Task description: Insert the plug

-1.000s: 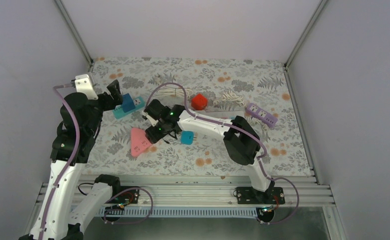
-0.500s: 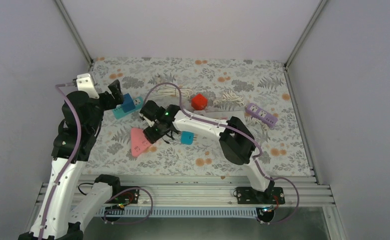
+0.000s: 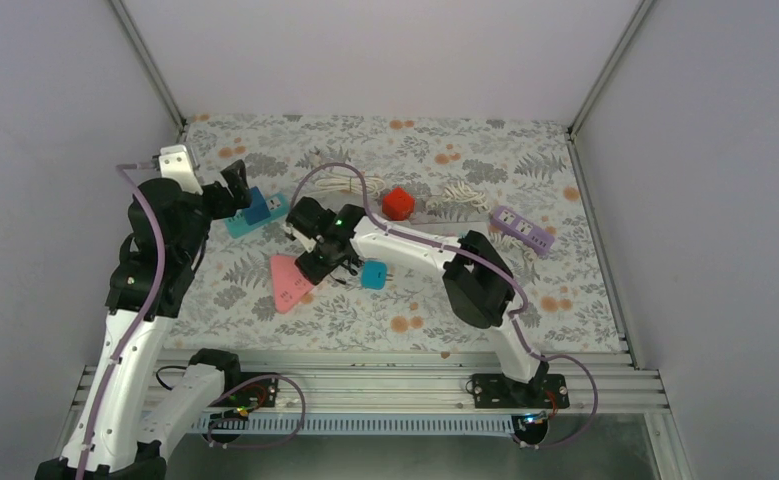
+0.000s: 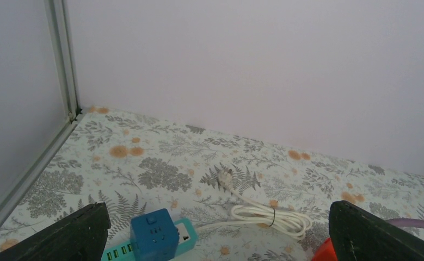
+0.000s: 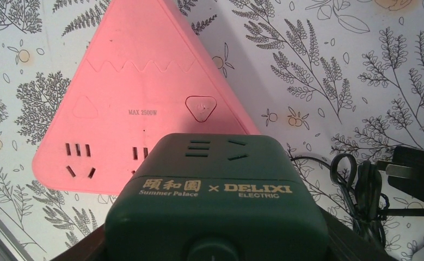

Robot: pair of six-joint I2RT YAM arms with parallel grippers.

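My right gripper (image 5: 215,247) is shut on a dark green socket cube (image 5: 220,185) marked DELIXI, held just over the near edge of a pink triangular power strip (image 5: 139,92). A black plug (image 5: 411,169) with two prongs lies on the mat to the cube's right, beside a coiled black cord (image 5: 362,190). From above, the right gripper (image 3: 322,258) sits at the pink strip's (image 3: 288,285) right corner. My left gripper (image 4: 220,234) is open and empty above a blue cube (image 4: 154,235) on a teal strip (image 4: 185,232). A white plug (image 4: 224,176) lies beyond them.
A red cube (image 3: 397,203), a small teal block (image 3: 372,275) and a purple power strip (image 3: 522,230) lie on the floral mat. White coiled cables (image 3: 340,180) lie at the back. Grey walls with metal rails close in the sides and the back.
The pink strip has slid slightly right with the right gripper and the green cube. The left arm has edged a little right.
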